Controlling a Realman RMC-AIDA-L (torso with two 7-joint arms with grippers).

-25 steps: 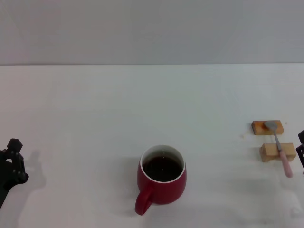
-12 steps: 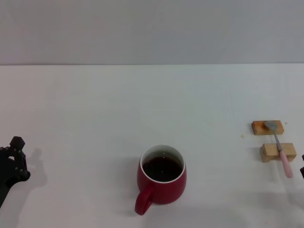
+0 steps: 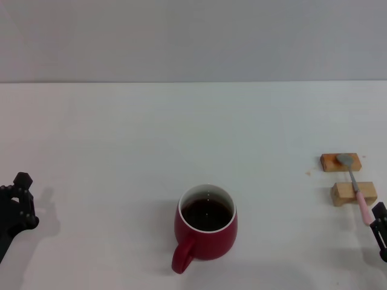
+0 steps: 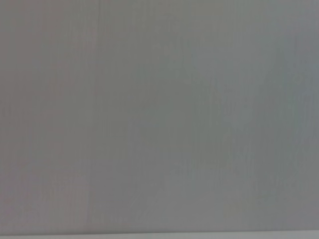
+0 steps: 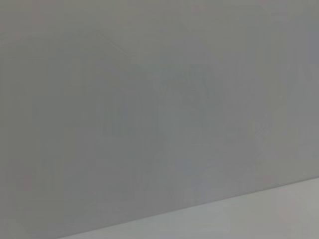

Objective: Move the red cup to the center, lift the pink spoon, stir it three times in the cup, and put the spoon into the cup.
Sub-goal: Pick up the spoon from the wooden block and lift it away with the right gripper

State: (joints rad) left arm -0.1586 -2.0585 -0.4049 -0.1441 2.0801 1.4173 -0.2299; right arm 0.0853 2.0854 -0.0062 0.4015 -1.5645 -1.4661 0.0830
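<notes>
You see a squat dark-red ceramic mug (image 3: pixel 206 228) near the worktop's (image 3: pixel 121 151) front edge; the slim pink-handled spoon (image 3: pixel 355 188) rests across two wooden blocks (image 3: pixel 353 193) at its right edge. Whether the left hand (image 3: pixel 17 202) and right hand (image 3: pixel 380 226) are open, you cannot tell.

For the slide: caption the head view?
Red cup centered; pink spoon bridging two wooden blocks, grippers low.

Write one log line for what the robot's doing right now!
red cup: centre, dark liquid inside | pink spoon: resting across two wooden blocks, untouched | right gripper: near spoon handle | left gripper: parked far left
</notes>
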